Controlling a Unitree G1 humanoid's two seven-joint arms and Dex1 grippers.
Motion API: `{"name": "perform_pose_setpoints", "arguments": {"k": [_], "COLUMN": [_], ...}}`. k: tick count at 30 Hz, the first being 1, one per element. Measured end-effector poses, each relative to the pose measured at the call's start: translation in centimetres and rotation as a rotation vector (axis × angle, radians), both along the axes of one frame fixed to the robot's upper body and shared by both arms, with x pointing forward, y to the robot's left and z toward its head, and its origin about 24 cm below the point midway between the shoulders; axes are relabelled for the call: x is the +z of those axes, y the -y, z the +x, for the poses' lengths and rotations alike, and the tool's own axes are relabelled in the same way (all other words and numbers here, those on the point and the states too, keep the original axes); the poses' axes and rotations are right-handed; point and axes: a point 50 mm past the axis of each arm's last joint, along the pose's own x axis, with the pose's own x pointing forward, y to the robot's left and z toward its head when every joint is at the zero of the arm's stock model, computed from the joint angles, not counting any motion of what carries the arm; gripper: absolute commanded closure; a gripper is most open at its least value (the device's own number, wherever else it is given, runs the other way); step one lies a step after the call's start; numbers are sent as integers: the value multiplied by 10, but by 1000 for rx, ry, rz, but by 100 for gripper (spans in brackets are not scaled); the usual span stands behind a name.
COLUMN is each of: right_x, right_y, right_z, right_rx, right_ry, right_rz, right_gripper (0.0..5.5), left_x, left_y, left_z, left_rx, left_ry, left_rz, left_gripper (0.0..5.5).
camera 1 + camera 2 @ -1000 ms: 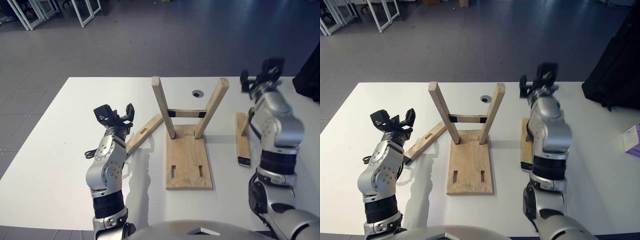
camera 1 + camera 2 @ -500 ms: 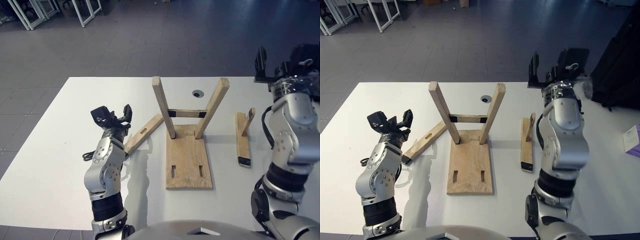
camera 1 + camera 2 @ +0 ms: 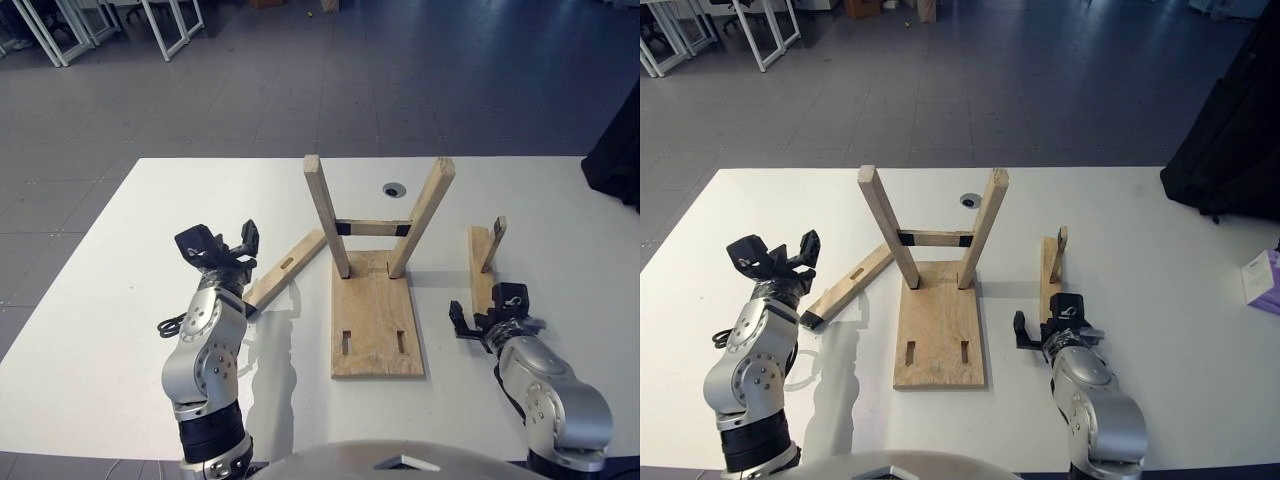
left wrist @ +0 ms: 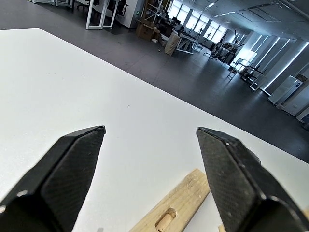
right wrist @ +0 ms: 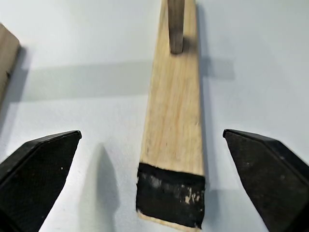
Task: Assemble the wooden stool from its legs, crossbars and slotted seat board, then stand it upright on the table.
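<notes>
Stool [image 3: 378,280] half built, upside down mid-bench [image 3: 120,300]: board [image 3: 378,335] flat, leg pair [image 3: 328,215] with crossbar [image 3: 374,227] seated at its 12 o'clock end, 6 o'clock slots [image 3: 346,343] unfilled. Loose leg [image 3: 287,266] at board's 10 o'clock, beside left claw [image 3: 225,240], spread wide. Second leg [image 3: 483,285] at 3 o'clock, right claw [image 3: 487,311] spread at its near end, pinching nothing. Remaining, likely: seating both, then flipping upright.

A large lab hall, with grey tiled floor [image 3: 420,90] and white-framed benches [image 4: 104,7].

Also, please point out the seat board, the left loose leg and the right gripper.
seat board [image 3: 375,315]: left eye view, bare middle.
left loose leg [image 3: 296,255]: left eye view, beside its slot.
right gripper [image 3: 487,312]: left eye view, between fingertips.
</notes>
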Motion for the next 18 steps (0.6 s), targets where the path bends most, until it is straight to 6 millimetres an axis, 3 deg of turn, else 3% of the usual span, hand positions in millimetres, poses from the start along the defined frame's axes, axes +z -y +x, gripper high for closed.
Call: {"name": "perform_pose_setpoints", "arguments": {"k": [1, 7, 18], "right_x": [-2, -15, -21], "right_y": [2, 7, 14], "right_z": [1, 22, 24], "right_rx": [-7, -24, 34], "right_ry": [1, 29, 62], "right_rz": [1, 9, -10], "right_gripper": [2, 125, 308], "left_x": [0, 2, -2], "left_y": [0, 1, 6], "left_z": [0, 9, 9], "left_rx": [-1, -18, -43], "left_ry": [0, 1, -11], "left_rz": [0, 3, 2], "left_gripper": [200, 200, 200]}}
